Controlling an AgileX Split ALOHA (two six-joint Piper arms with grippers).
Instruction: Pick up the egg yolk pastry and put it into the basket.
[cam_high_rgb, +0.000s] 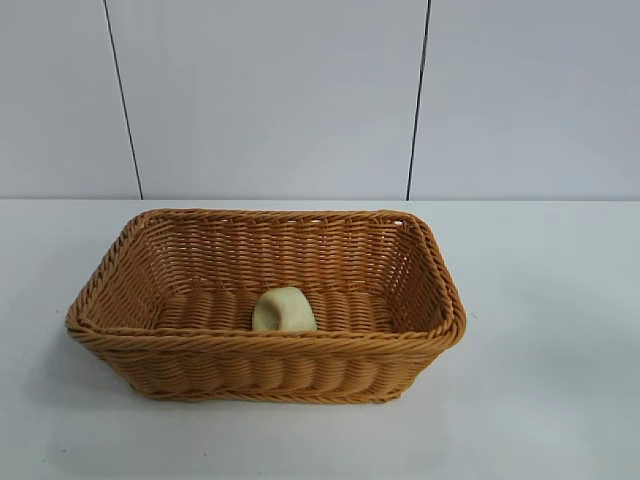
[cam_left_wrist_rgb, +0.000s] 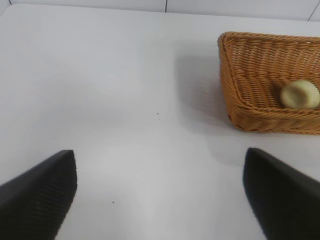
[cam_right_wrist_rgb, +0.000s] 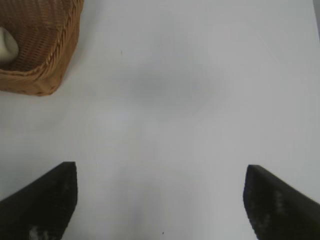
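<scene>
Resting in basket (cam_high_rgb: 150, 345) – egg yolk pastry (cam_high_rgb: 284, 310) | left tool (cam_left_wrist_rgb: 160, 195), right tool (cam_right_wrist_rgb: 160, 197) – spread, empty

Lab-like test bench: bare white table (cam_high_rgb: 560, 300), plain panelled wall (cam_high_rgb: 270, 90).

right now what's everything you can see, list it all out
basket: one, orange-brown wicker, standing on the table, centre of the exterior view
egg yolk pastry: one, pale yellow, lying inside the basket on its floor, near the front wall
table: one, white, under the basket
wall: white panels with dark seams, behind the table
left gripper: one, black fingers, open, over bare table away from the basket
right gripper: one, black fingers, open, over bare table away from the basket
</scene>
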